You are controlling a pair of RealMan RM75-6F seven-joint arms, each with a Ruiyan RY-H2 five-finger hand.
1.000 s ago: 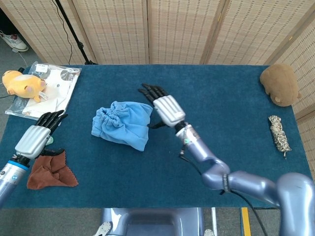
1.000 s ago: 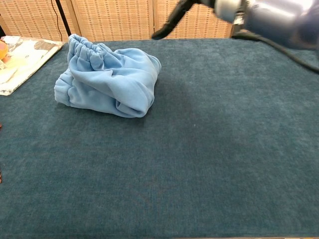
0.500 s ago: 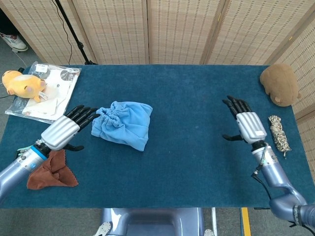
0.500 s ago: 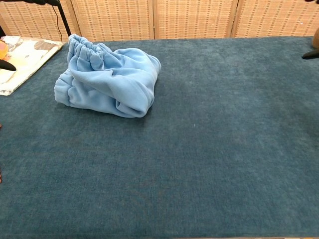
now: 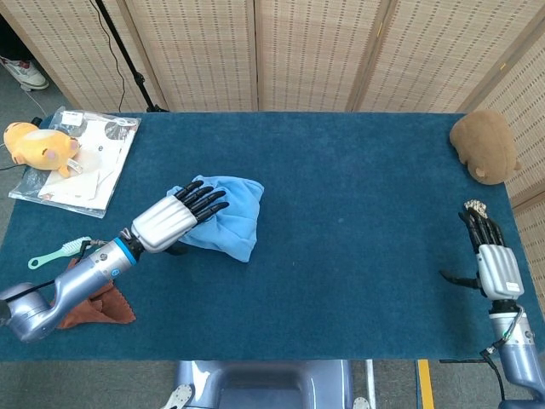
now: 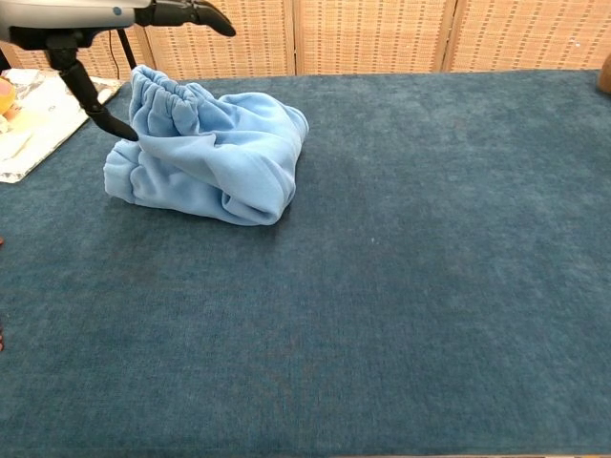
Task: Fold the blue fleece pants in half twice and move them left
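Note:
The blue fleece pants lie bunched in a folded heap left of the table's middle, also seen as blue fleece pants in the chest view. My left hand hovers over the heap's left part with fingers spread and flat, holding nothing; its thumb reaches down beside the elastic waistband. In the chest view the left hand shows along the top left edge, above the cloth. My right hand stands open at the far right edge of the table, well away from the pants.
A brown cloth and a green scrubbing brush lie near the left front. A plastic packet with a yellow plush toy sits at back left. A brown plush and a rope bundle are at the right.
My left hand moved right from the table's left edge to above the pants. My right hand drew back from the pants to the far right edge.

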